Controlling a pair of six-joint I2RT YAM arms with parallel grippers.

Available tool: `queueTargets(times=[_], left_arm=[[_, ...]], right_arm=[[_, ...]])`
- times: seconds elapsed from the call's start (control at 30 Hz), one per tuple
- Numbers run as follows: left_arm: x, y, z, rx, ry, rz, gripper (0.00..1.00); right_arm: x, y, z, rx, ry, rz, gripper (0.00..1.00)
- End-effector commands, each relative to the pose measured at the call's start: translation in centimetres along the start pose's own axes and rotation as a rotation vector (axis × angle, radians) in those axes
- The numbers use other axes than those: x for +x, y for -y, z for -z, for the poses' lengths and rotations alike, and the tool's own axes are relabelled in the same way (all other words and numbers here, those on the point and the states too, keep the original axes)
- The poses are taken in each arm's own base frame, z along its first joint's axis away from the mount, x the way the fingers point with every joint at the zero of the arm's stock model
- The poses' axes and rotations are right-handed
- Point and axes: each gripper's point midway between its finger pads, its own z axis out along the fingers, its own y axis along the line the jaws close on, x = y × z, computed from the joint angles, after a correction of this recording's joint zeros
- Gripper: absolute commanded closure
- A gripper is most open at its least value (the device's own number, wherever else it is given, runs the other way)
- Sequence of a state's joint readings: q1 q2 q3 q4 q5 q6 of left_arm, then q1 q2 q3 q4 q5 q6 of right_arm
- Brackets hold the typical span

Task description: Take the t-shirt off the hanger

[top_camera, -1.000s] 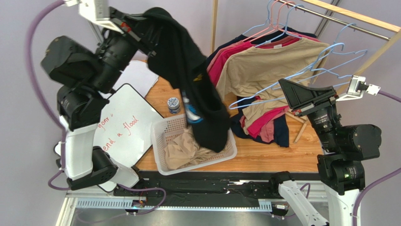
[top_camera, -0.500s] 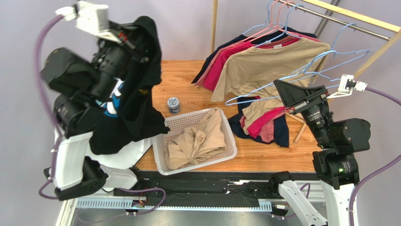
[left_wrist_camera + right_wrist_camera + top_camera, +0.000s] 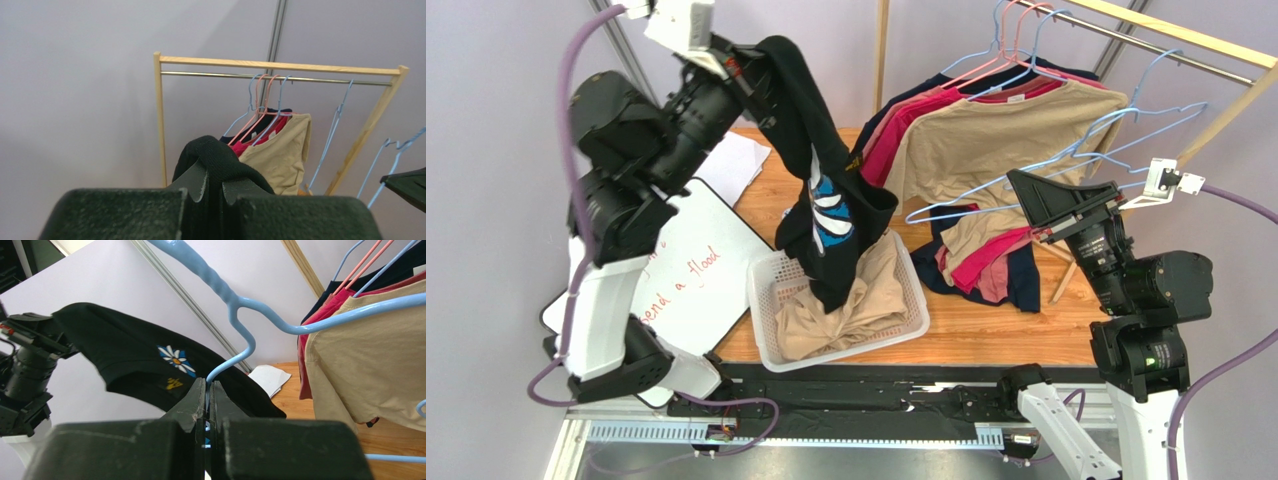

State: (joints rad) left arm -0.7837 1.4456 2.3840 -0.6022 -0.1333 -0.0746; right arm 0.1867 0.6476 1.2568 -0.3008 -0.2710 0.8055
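A black t-shirt (image 3: pixel 821 190) with a blue-and-white print hangs from my left gripper (image 3: pixel 761 60), which is shut on a fold of it high at the back left; its lower end reaches into the white basket (image 3: pixel 766 345). The fold shows between the jaws in the left wrist view (image 3: pixel 220 160). My right gripper (image 3: pixel 1026 190) is shut on a bare light-blue wire hanger (image 3: pixel 986 205), held out to the right of the shirt. The right wrist view shows that hanger (image 3: pixel 235 315) pinched between the jaws, and the black shirt (image 3: pixel 145 360) beyond it.
The basket holds a tan garment (image 3: pixel 846 310). A wooden rack (image 3: pixel 1156 35) at the back right carries tan (image 3: pixel 986 140), pink and navy shirts on hangers. A whiteboard (image 3: pixel 696 280), a paper sheet (image 3: pixel 731 160) and a pile of clothes (image 3: pixel 991 265) lie on the wooden table (image 3: pixel 1006 335).
My left arm swung the black shirt left off the table, then back right, so it hangs over the basket again. My right gripper shifted slightly down and left with the hanger, then held still.
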Motion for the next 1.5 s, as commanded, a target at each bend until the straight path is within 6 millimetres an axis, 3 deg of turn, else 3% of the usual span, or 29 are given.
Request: queueTargets(times=[0.0,0.13,0.17,0.23,0.4,0.63,0.77,0.97,1.07,1.1,1.17,1.2,1.23,1.3,1.33,1.4,1.47], left_arm=[[-8.0,0.5,4.0,0.05,0.233,0.065,1.0],[-7.3,0.9,4.5,0.074,0.202,0.088,1.0],[-6.3,1.0,4.2,0.072,0.178,0.093,1.0],[-6.6,1.4,5.2,0.096,0.184,0.134,1.0],[-7.5,4.6,7.6,0.284,0.189,0.24,1.0],[-5.4,9.0,9.7,0.536,0.12,0.382,1.0],[-4.6,10.1,9.8,0.6,0.083,0.415,1.0],[-1.7,9.3,8.0,0.523,0.018,0.382,1.0],[0.4,9.5,6.2,0.516,-0.048,0.358,1.0],[2.4,9.3,5.0,0.485,-0.11,0.354,1.0],[4.7,8.8,3.9,0.446,-0.162,0.326,1.0],[6.1,8.0,3.3,0.395,-0.186,0.317,1.0],[8.8,7.5,2.8,0.36,-0.24,0.297,1.0],[11.1,5.8,2.4,0.262,-0.266,0.258,1.0],[13.3,4.9,2.1,0.219,-0.307,0.224,1.0],[15.3,3.0,1.7,0.145,-0.346,0.185,1.0],[16.1,1.8,1.4,0.108,-0.377,0.163,1.0]], right_arm=[[0.1,0.1,-0.8,-0.024,-0.001,0.005,1.0],[0.4,0.1,-1.0,-0.034,-0.008,-0.013,1.0],[0.5,0.2,-1.1,-0.032,-0.01,-0.015,1.0],[0.5,0.3,-1.1,-0.029,-0.011,-0.012,1.0],[0.7,0.8,-1.2,-0.016,-0.012,-0.014,1.0],[1.0,1.0,-1.4,-0.016,-0.014,-0.024,1.0],[0.9,1.0,-1.4,-0.017,-0.013,-0.027,1.0],[0.9,1.1,-1.2,-0.012,-0.01,-0.022,1.0],[1.0,1.3,-1.4,-0.006,-0.014,-0.025,1.0],[1.1,1.3,-1.4,-0.006,-0.016,-0.025,1.0],[1.0,1.2,-1.4,-0.012,-0.012,-0.028,1.0],[1.0,1.3,-1.4,-0.007,-0.011,-0.029,1.0],[1.0,1.2,-1.3,-0.008,-0.012,-0.027,1.0],[0.9,1.2,-1.2,-0.007,-0.009,-0.02,1.0],[0.9,1.2,-1.2,-0.006,-0.01,-0.018,1.0],[0.9,1.2,-1.3,-0.006,-0.012,-0.012,1.0],[0.9,1.1,-1.3,-0.008,-0.014,-0.011,1.0]])
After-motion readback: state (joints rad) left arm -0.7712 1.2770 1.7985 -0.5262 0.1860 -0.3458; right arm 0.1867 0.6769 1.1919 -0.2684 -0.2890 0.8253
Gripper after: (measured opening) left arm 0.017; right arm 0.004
